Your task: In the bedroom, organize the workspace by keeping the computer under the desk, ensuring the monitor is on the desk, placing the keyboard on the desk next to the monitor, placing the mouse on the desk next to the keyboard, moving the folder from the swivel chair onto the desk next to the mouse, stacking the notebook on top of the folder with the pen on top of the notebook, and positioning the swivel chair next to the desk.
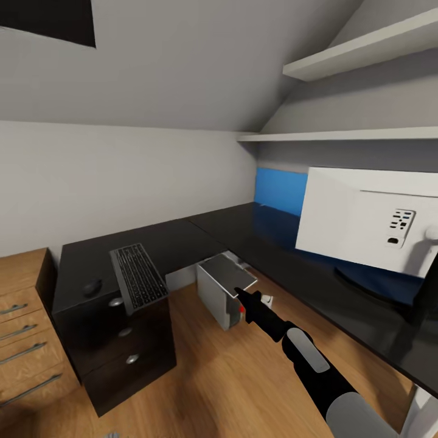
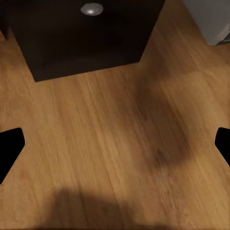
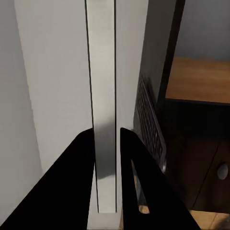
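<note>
- Right gripper (image 1: 243,299) reaching out from the 5 o'clock corner of the head view, fingers (image 3: 76,191) clamped on the edge of a flat folder or notebook.
- In the right wrist view, both dark fingers pressed against either side of the narrow pale edge of the folder or notebook.
- Computer standing on the wood floor (image 1: 231,377) at the inner corner of the desk (image 1: 182,234), partly under the glossy black top, slightly tilted.
- Keyboard (image 1: 138,277) lying on the desk at 9 o'clock from the computer, its near end overhanging the edge above the black drawer unit (image 1: 121,347).
- Small dark mouse (image 1: 92,287) on the desk just at 9 o'clock of the keyboard.
- Monitor (image 1: 365,222) upright on the desk at 3 o'clock, white back facing the camera.
- Left gripper (image 2: 115,143) spread wide over bare floor (image 2: 105,143), fingertips (image 2: 9,148) far apart, nothing between; black drawer unit (image 2: 81,38) ahead of it.
- Oak drawer unit (image 1: 27,328) at 8 o'clock, beside the desk.
</note>
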You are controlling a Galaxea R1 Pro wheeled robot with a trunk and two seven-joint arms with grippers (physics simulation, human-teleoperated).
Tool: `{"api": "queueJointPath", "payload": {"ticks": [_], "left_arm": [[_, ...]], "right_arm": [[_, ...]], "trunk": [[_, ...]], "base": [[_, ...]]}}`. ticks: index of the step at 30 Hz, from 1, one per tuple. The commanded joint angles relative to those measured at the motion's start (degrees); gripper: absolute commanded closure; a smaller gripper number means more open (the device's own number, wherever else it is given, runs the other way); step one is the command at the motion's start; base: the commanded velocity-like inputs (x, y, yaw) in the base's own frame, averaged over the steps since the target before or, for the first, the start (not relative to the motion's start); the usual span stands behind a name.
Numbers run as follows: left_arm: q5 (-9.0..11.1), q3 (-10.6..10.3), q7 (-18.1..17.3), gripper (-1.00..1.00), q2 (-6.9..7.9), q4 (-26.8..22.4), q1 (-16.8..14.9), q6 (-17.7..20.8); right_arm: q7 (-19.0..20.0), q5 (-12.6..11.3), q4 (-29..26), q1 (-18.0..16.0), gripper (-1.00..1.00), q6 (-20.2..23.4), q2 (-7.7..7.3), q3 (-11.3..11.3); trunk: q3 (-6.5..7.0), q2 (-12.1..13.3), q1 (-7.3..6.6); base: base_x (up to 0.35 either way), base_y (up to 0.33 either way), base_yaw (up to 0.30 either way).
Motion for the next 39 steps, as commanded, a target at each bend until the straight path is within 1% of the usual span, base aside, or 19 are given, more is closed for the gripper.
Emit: {"api": "queueJointPath", "payload": {"ticks": [1,5,11,22,30,39], "left_arm": [[0.2,-0.1,0.4,-1.0,0.05,-0.1,0.0,0.2],[0.2,-0.1,0.4,-1.0,0.05,0.0,0.0,0.1],[0.2,-0.3,0.4,-1.0,-0.01,0.0,0.0,0.1],[0.3,-0.2,0.4,-1.0,0.0,0.1,0.0,0.1],[0.3,-0.2,0.3,-1.0,0.0,0.1,0.0,0.1],[0.3,-0.2,0.3,-1.0,-0.04,0.1,0.0,0.1]], "right_arm": [[0.3,-0.5,0.0,0.0,1.0,0.1,-0.06,0.2],[0.4,-0.4,0.0,-0.1,1.0,0.2,-0.09,0.3],[0.6,-0.6,0.0,0.0,1.0,0.5,-0.15,0.3],[0.7,-0.6,0.1,0.0,1.0,0.5,-0.24,0.2],[0.5,-0.6,0.3,0.0,1.0,0.3,-0.15,0.3],[0.5,-0.6,0.3,0.0,1.0,0.2,-0.07,0.3]], "trunk": [[0.15,0.4,-0.23],[0.88,2.0,-1.11],[1.96,4.4,-2.42],[1.96,4.4,-2.42],[1.96,4.4,-2.42],[1.96,4.4,-2.42]], "base": [[0.0,-0.004,0.267],[0.0,-0.001,0.165],[0.0,0.0,0.021],[0.027,0.0,0.0],[0.281,0.0,0.03],[0.316,0.0,0.195]]}}
